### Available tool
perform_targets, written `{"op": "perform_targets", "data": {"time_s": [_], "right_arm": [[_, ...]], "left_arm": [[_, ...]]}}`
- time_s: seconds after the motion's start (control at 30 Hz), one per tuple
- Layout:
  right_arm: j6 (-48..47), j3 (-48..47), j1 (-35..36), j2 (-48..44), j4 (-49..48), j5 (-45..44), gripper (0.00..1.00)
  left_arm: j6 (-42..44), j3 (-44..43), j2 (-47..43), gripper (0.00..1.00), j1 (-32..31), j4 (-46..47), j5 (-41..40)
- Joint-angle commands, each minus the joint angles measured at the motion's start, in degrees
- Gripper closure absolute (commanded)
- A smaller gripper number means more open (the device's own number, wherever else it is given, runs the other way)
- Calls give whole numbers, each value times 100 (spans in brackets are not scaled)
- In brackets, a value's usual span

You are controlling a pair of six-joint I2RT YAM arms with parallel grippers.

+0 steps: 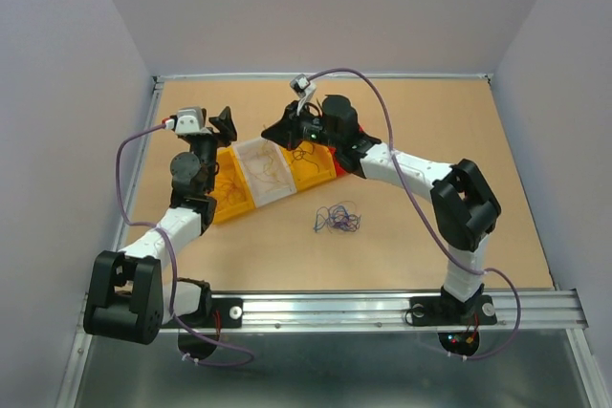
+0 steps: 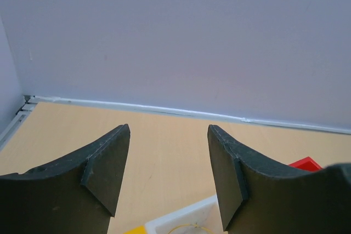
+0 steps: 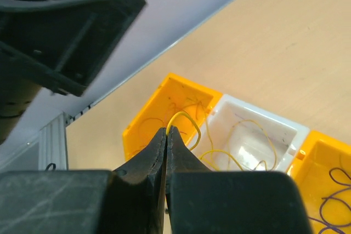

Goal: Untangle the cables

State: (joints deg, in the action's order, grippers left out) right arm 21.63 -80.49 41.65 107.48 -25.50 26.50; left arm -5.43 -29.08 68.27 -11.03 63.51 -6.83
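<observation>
A small wad of thin blue-purple and black cables (image 1: pixel 337 218) lies on the table in front of the bins. My right gripper (image 3: pixel 166 131) is shut on a thin yellow wire (image 3: pixel 188 123). The wire arches from the tips down into the white bin (image 3: pixel 274 118). In the top view the right gripper (image 1: pixel 273 131) hovers above the white bin (image 1: pixel 251 145). My left gripper (image 2: pixel 169 173) is open and empty, above the back of the bins (image 1: pixel 225 122). Purple wires (image 3: pixel 329 201) lie in the right yellow bin.
A row of bins curves across the table: a yellow bin (image 1: pixel 229 204), the white one, a second yellow bin (image 1: pixel 316 175) and a red bin (image 1: pixel 342 168). The left yellow bin (image 3: pixel 143 126) holds thin orange wires. The left arm's wrist (image 3: pixel 60 42) looms close to my right gripper. Walls enclose the table.
</observation>
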Motion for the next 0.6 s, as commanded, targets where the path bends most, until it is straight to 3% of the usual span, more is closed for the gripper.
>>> {"op": "perform_targets", "data": {"time_s": [0.0, 0.17, 0.23, 0.37, 0.57], "right_arm": [[-132, -573, 27, 299, 333, -355, 99], [-782, -1512, 142, 1247, 2107, -1331, 99], [-1159, -2439, 159, 1947, 3323, -1384, 99], [-1801, -3856, 299, 3012, 4822, -1734, 99], [-2004, -3958, 309, 2982, 5081, -1851, 99]], "left_arm": [[-37, 52, -191, 31, 48, 487, -117], [25, 60, -139, 31, 48, 522, -73], [77, 43, -130, 31, 48, 496, -73], [130, 34, -121, 31, 39, 487, -90], [191, 8, -25, 31, 48, 479, 67]]}}
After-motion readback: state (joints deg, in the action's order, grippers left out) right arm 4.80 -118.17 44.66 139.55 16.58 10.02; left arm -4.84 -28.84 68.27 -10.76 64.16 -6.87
